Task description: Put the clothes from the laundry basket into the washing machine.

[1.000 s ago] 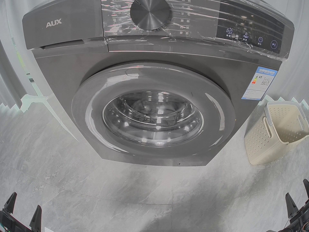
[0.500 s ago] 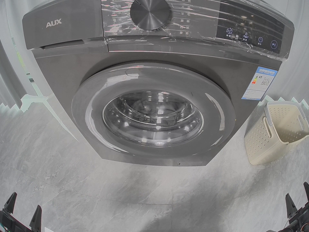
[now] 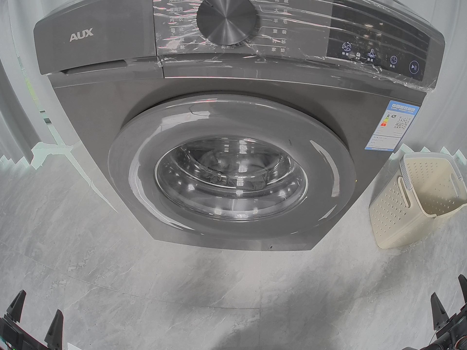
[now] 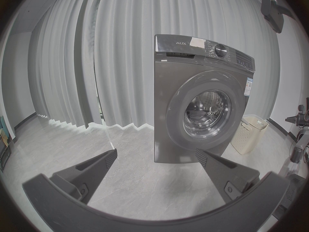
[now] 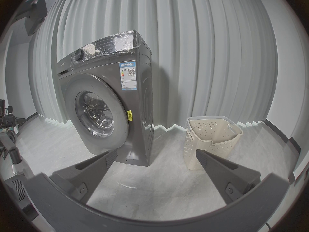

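The grey washing machine (image 3: 228, 122) stands in front of me with its round door (image 3: 231, 177) shut; dark cloth shows behind the glass. It also stands in the left wrist view (image 4: 199, 97) and the right wrist view (image 5: 106, 100). The cream laundry basket (image 3: 418, 198) sits on the floor to its right, and its inside (image 5: 210, 129) looks bare. My left gripper (image 3: 35, 314) hangs low at the near left, open and holding nothing (image 4: 156, 157). My right gripper (image 3: 451, 300) hangs low at the near right, open and holding nothing (image 5: 156, 157).
Pale curtains (image 4: 96, 65) cover the wall behind the machine. Grey tiled floor (image 3: 194, 288) lies between me and the machine. Some stand equipment (image 5: 9, 132) is off to the left side of the room.
My right gripper has sunk slightly toward the bottom edge of the head view. The left gripper, machine and basket are unchanged.
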